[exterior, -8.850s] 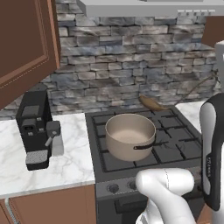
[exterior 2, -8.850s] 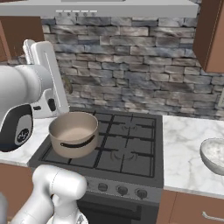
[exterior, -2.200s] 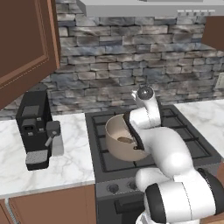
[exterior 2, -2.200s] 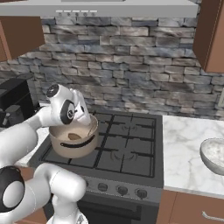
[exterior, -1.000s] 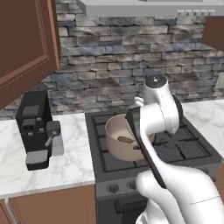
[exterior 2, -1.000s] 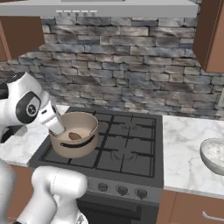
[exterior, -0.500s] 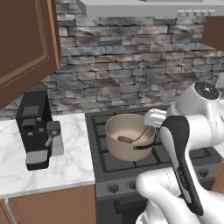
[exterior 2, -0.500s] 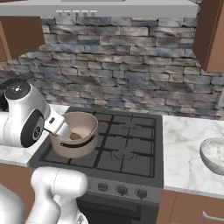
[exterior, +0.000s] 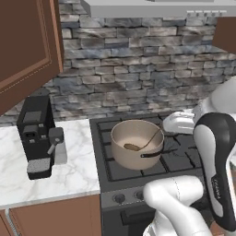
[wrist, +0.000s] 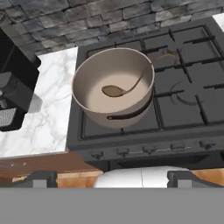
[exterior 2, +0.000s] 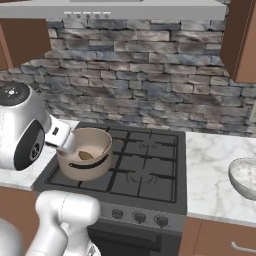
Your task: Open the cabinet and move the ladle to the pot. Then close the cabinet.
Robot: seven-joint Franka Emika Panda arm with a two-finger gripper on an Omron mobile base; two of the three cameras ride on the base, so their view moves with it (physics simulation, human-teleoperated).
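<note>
A grey stone wall backs the black stove [exterior: 138, 161] and the white marble counter [exterior: 69, 170] beside it. My pincer [wrist: 111, 177] hangs above the stove's front edge, its two dark tips [wrist: 41, 178] spread wide apart with nothing between them, looking down at the pot [wrist: 114, 87]. The tan pot sits well clear of my tips, on the front-left burner near the stove's left edge, its dark handle turned toward the stove's front. The ladle [wrist: 127, 87] lies inside the pot: its bowl rests on the pot's floor and its thin handle leans up over the rim on the side toward the stove's middle. Beyond the pot, on the counter just past the stove's left edge, stands a black coffee machine [exterior: 37, 133]. Above it, the cabinet [exterior: 25, 46] door stands swung open. Far off on the right-hand counter sits a pale bowl [exterior 2: 244, 177].
</note>
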